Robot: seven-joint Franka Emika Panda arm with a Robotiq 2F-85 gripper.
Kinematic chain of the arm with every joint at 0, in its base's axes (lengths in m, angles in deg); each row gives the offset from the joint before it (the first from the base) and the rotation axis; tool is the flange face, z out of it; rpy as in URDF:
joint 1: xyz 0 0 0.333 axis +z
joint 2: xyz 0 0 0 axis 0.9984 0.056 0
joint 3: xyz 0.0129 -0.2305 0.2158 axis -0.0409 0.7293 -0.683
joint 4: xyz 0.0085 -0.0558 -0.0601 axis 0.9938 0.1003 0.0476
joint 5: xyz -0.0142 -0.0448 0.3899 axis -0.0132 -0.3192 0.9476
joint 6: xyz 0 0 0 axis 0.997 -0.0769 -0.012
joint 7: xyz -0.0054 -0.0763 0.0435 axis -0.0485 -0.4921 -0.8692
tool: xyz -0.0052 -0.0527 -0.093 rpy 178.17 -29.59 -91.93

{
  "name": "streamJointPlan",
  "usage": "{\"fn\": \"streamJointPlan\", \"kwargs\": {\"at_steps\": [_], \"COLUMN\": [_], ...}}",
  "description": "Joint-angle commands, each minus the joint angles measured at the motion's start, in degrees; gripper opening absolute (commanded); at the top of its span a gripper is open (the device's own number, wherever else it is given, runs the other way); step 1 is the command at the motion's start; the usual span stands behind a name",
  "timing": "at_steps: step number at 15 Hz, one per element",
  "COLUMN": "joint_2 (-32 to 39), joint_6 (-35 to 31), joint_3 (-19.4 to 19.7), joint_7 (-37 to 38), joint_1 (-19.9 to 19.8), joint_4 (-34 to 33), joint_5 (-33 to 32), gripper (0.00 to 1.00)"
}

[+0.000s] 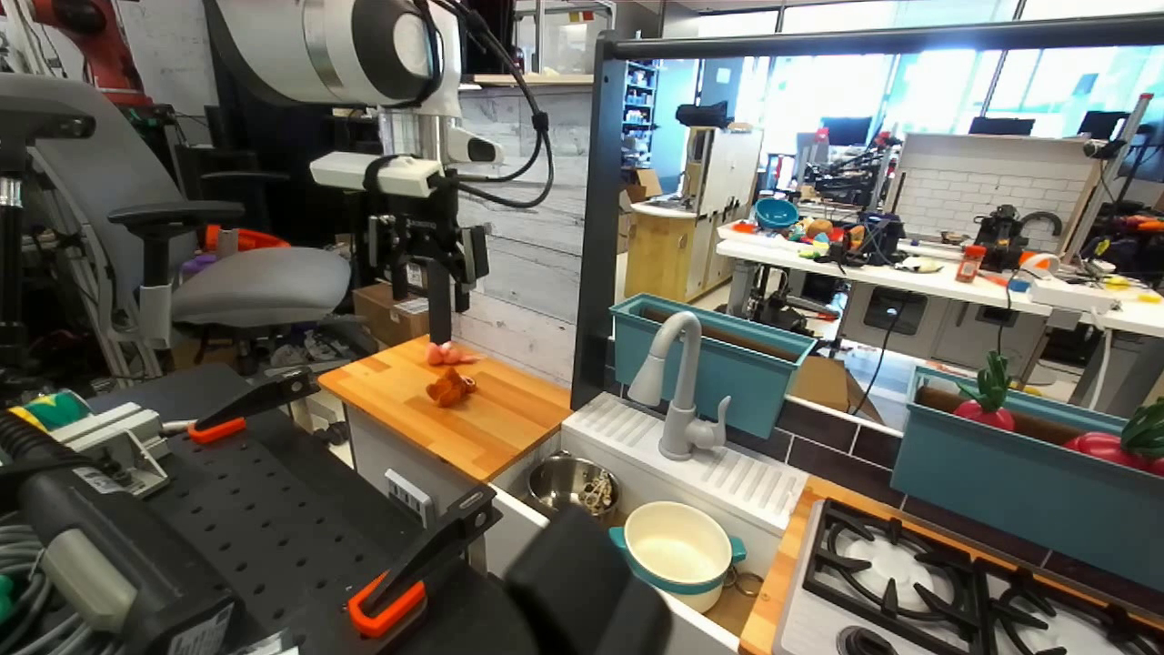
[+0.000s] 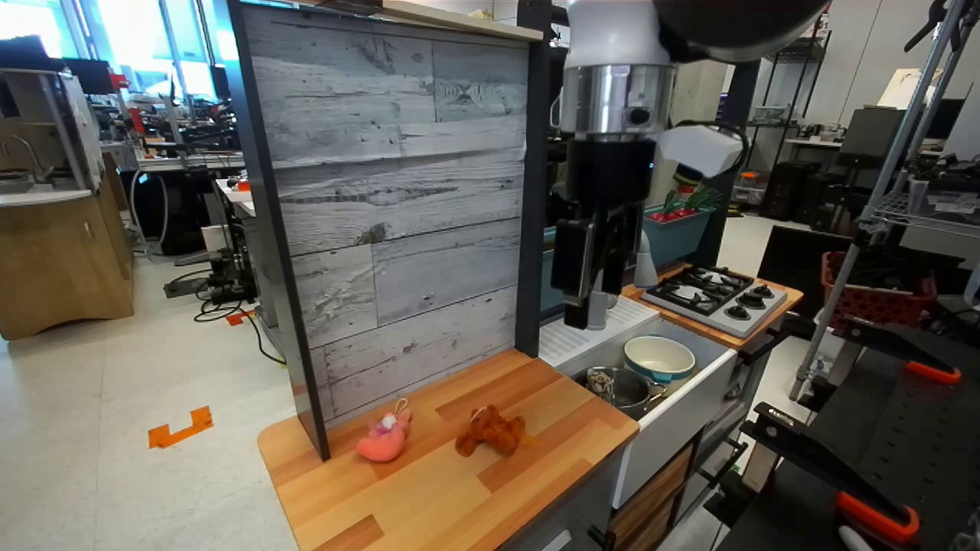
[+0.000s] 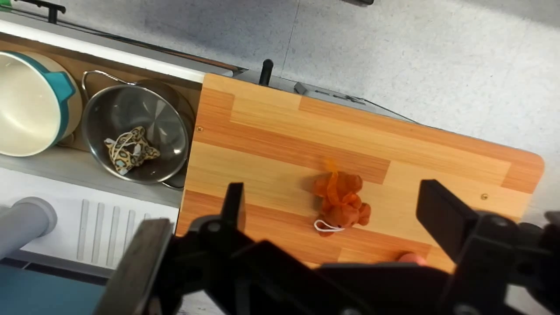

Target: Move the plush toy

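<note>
The plush toy (image 1: 448, 389) is a small orange-brown bear with an orange ribbon and a white loop. It lies on the wooden board (image 1: 509, 428). It shows in both exterior views (image 2: 492, 430) and in the wrist view (image 3: 342, 201). My gripper (image 3: 333, 192) is open and empty. In the wrist view its fingers stand wide apart, with the toy between them in the picture. In both exterior views the gripper (image 1: 447, 314) hangs well above the board (image 2: 429, 497) and touches nothing there; its fingers (image 2: 596, 302) point down.
A pink plush (image 2: 387, 436) lies near the toy, mostly hidden in the wrist view (image 3: 412, 259). A sink holds a steel pot (image 3: 135, 92) with a spotted toy (image 3: 131, 151) and a cream-teal pot (image 1: 677, 546). A faucet (image 1: 677, 382) and plank wall (image 2: 413, 191) stand at the back.
</note>
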Motion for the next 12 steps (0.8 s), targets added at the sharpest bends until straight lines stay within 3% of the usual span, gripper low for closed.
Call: {"fn": "streamJointPlan", "kwargs": {"at_steps": [1, 12], "joint_2": [8.0, 23.6], "joint_6": [0.0, 2.2], "joint_3": [2.6, 2.9], "joint_7": [1.0, -0.4], "joint_1": [3.1, 6.4], "joint_4": [-7.7, -22.4], "joint_5": [-2.1, -0.9], "gripper": [1.0, 1.0]}}
